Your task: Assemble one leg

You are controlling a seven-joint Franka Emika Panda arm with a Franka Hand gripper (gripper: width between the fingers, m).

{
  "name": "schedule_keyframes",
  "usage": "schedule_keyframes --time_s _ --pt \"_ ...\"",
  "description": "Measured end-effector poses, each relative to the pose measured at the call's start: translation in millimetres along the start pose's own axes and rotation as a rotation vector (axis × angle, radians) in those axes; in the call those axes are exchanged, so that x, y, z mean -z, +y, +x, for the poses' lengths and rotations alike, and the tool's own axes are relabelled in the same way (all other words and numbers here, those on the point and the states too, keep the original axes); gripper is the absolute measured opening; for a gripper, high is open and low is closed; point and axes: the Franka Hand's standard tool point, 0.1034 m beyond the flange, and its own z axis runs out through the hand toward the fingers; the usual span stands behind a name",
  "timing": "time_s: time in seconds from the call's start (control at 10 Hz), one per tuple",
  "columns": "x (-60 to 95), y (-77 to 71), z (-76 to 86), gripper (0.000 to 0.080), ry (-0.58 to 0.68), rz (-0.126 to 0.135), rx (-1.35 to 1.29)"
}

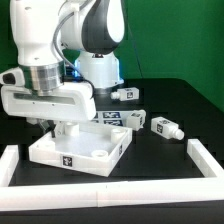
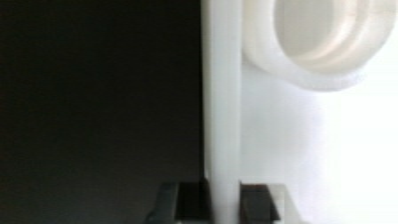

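Over on exterior view's left: gripper [image 1: 66,128] clenched on tabletop [image 1: 95,152] rim, fingers [image 2: 187,203] pinching thin wall. Further right, leg [image 1: 165,127] lies loose on table [image 1: 160,150], well apart. Looks light, stiff, slick plastic; I'd grab blocky tagged end.

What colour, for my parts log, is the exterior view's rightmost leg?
The leg is white with a black-and-white tag; clearest in exterior view.

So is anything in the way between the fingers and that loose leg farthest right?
No visible barrier, but the fingers are clamped on the tabletop's rim, so they aren't free. The leg lies beyond the tabletop, untouched.
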Motion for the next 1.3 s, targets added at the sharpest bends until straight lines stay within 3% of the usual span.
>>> schedule_keyframes --time_s 0.2,0.4,0.6,1.1,1.2,1.3 --pt "-0.4 -16.0 8.5 0.0052 0.033 0.000 0.133" --pt "-0.9 -51.4 26.6 0.0052 0.019 0.033 0.183" --pt "-3.7 -87.0 28.1 0.0052 0.025 0.037 0.198" --pt "-3.6 -84.4 29.2 0.0052 0.032 0.033 0.221" --pt "-3.3 -83.8 34.9 0.0052 0.076 0.018 0.256" --pt "-3.2 -90.7 39.4 0.0052 0.092 0.016 0.268"
